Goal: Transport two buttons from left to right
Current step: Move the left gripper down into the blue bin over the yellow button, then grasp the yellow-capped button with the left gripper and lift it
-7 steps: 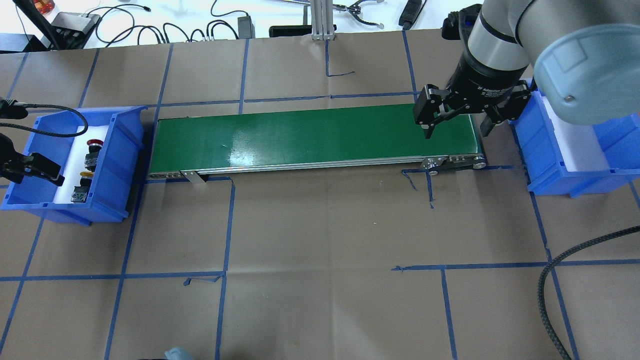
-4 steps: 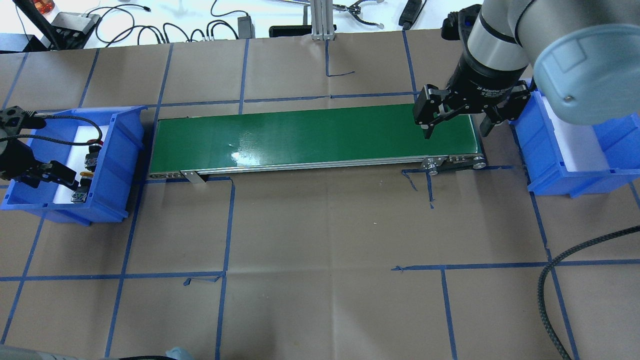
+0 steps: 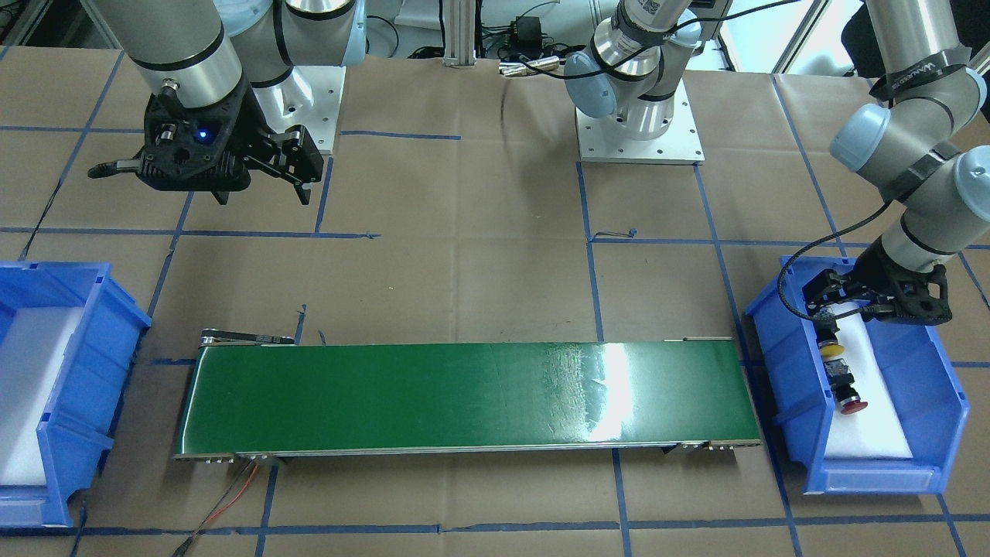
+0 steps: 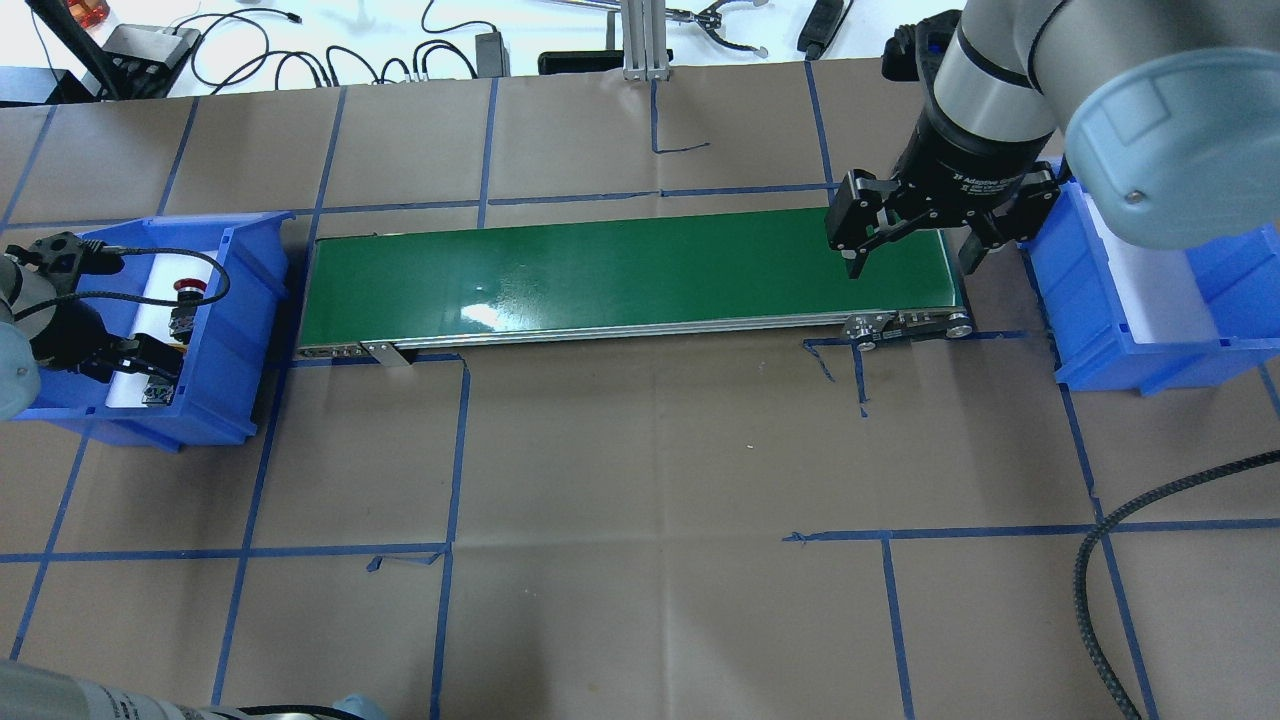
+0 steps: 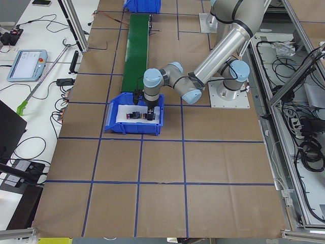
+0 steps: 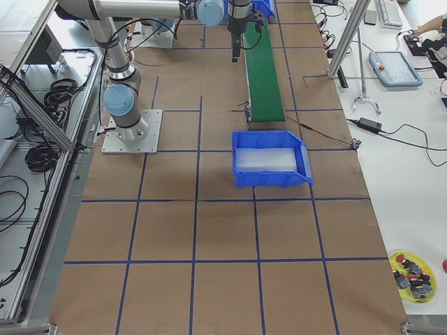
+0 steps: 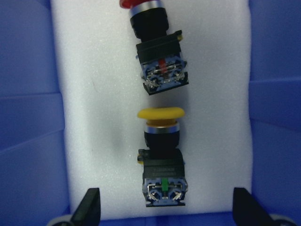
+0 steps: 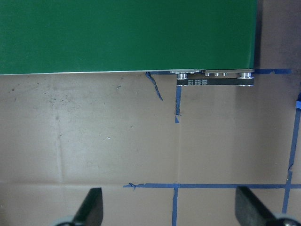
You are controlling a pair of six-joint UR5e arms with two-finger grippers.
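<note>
Under my left wrist the yellow button (image 7: 162, 157) and red button (image 7: 157, 52) have smooth plastic caps — matt white foam (image 7: 94, 117) beneath, in a smooth blue plastic bin (image 7: 28, 117). The green belt (image 4: 620, 265) shines; brown paper covers my desk (image 4: 650, 480) — matt, creased.

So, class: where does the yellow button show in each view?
Front-facing: yellow button in the right-hand bin.
Overhead: left-hand bin, partly under the left gripper.
Exterior left: in the near bin, too small to single out.
Exterior right: not visible.
Left wrist: centre.
Right wrist: absent.
Landmark: the belt, ending beside its bin.
</note>
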